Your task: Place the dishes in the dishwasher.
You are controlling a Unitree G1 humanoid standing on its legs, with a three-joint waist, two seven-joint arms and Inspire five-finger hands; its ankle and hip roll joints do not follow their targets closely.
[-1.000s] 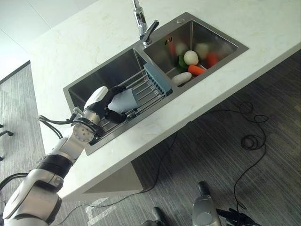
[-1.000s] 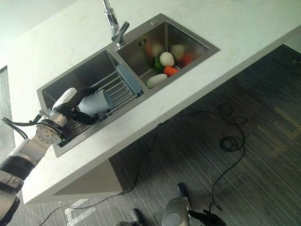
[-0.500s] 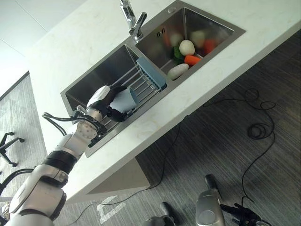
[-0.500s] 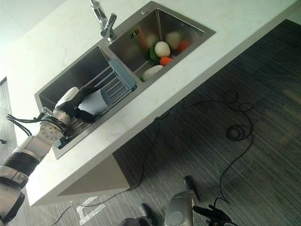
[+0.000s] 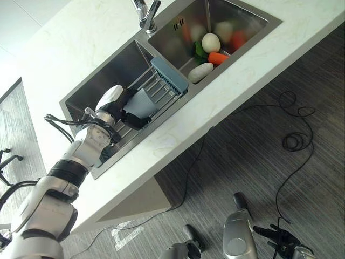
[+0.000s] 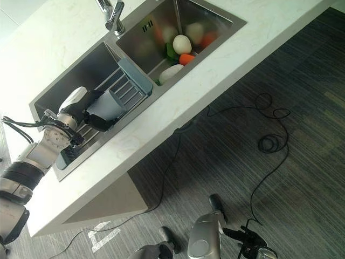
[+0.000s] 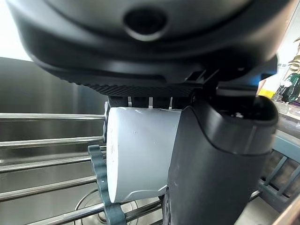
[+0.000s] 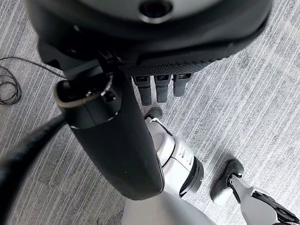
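We find the left hand (image 5: pixel 119 106) gripping a pale blue cup (image 5: pixel 143 103) over the wire rack (image 5: pixel 161 89) in the left sink basin; right hand (image 8: pixel 117 140) hangs relaxed above the floor

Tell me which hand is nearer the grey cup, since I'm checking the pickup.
Left. The left hand is curled round the grey cup over the sink rack. The right hand hangs low over the carpet floor, away from the sink.
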